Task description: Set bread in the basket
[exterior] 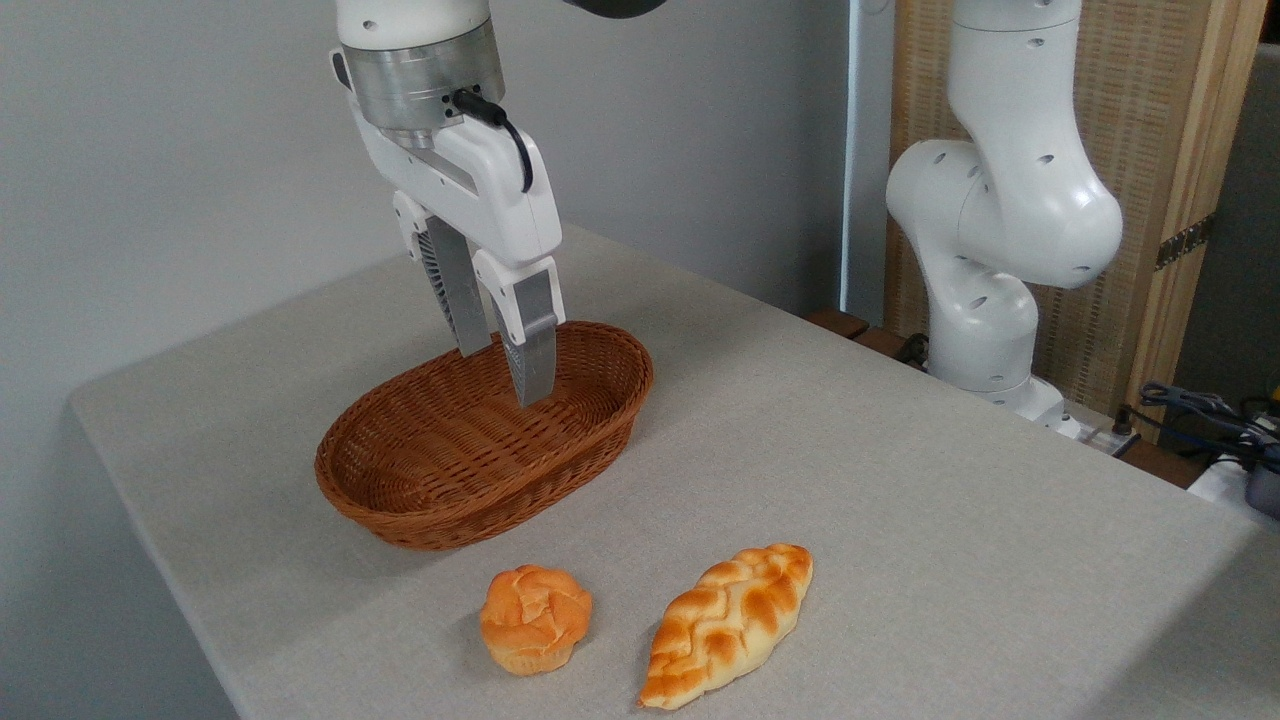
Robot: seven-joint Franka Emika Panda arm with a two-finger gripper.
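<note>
The muffin-shaped bun (535, 618), standing on the desk (900, 500) in front of the empty wicker basket (400, 480), is judged light and squashy, best pinched gently across its paler base by the fully open, empty tool (508, 372)

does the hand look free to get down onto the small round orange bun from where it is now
Probably yes. The hand hangs open and empty above the oval brown wicker basket, and the small round orange bun sits alone on the grey table, apart from the braided loaf, with nothing above it.
</note>
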